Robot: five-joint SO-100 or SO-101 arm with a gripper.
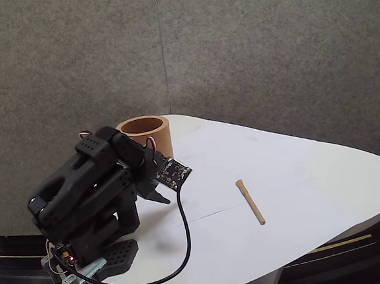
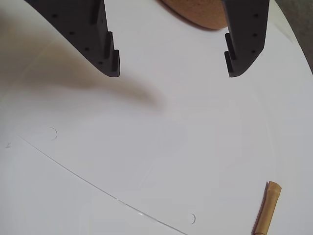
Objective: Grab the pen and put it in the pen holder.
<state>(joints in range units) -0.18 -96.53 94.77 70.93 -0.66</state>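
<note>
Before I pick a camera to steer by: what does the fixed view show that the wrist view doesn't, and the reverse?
Fixed view alone: the arm's body, its black cable, the whole pen lying flat, and the grey wall behind. Wrist view alone: a close look at the open claw with nothing between its fingers, and small circles on the table. Both share the white table and the pen holder.

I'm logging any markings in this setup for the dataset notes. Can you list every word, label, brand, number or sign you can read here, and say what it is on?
None can be read.
Small black circuit board on the arm's wrist: tiny specks, too small to read.
Light tan stick-like pen: no print seen.
Orange-brown cardboard cylinder pen holder: plain.
White table: thin lines and small circles, no text.
Open black claw: no markings.
</note>
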